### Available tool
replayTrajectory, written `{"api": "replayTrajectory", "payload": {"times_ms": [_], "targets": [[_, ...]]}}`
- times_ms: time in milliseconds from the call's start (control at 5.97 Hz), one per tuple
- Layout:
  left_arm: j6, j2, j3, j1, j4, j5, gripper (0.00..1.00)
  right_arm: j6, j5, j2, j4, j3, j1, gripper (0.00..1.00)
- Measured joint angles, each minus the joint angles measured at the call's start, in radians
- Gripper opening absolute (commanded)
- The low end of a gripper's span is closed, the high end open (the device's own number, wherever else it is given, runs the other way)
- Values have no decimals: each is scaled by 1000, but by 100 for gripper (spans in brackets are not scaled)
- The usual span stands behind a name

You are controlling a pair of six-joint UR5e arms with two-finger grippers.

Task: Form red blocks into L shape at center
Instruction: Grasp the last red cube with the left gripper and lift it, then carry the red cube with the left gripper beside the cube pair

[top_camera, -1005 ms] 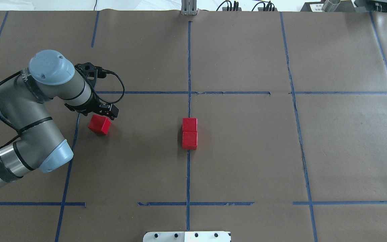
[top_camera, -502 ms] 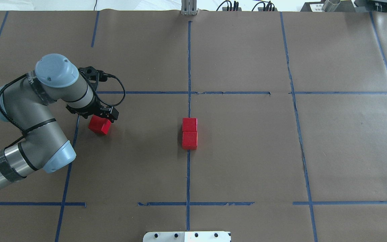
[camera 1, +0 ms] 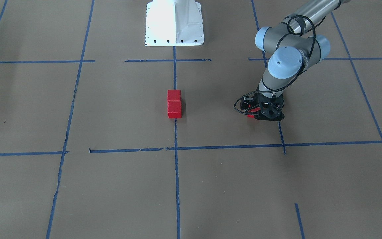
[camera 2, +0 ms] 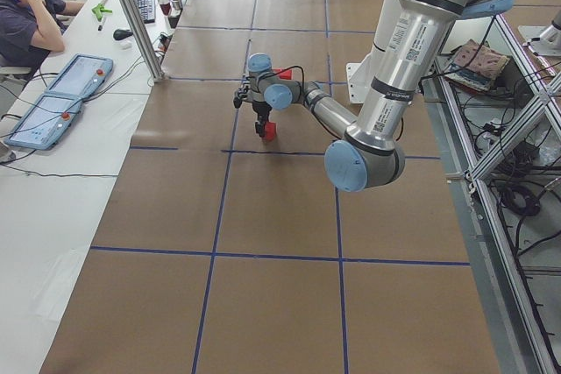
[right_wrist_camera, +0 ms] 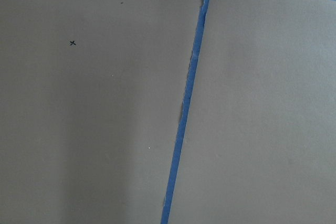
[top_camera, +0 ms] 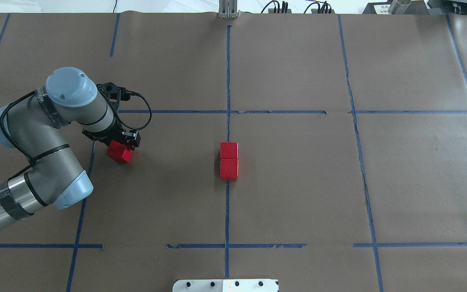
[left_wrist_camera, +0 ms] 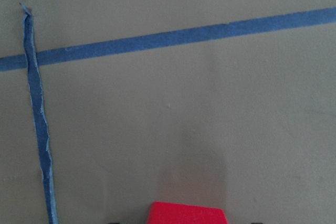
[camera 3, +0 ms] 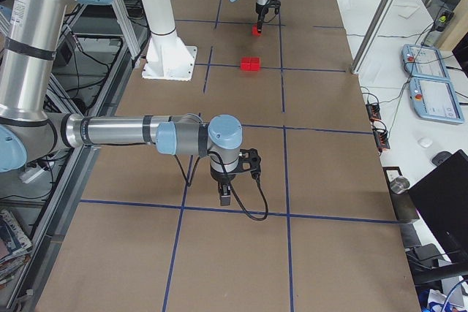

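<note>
Red block straddled by spread left end effector | right end effector unclear | arm lettering illegible

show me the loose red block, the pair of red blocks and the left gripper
loose red block (top_camera: 119, 155), overhead view, the red part clear of the gripper
pair of red blocks (top_camera: 228, 161), overhead view, at the seam between the two
left gripper (top_camera: 122, 142), overhead view, midway between its fingertips
</note>
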Motion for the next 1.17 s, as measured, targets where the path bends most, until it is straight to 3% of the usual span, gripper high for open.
{"api": "replayTrajectory", "payload": {"times_ms": [167,335,670,837,1172], "targets": [[0,-4,5,0,0,0,49,0,0,0,0,1,0,100],[-1,-12,9,1,2,-1,33,0,0,0,0,1,0,100],[-69,-38,-9,-18,14,-3,26,1,0,0,-1,2,-1,100],[-214,-47,-41,-30,16,-2,26,1,0,0,-1,2,0,100],[-703,-56,-116,-29,16,7,26,2,1,0,-1,2,0,100]]}}
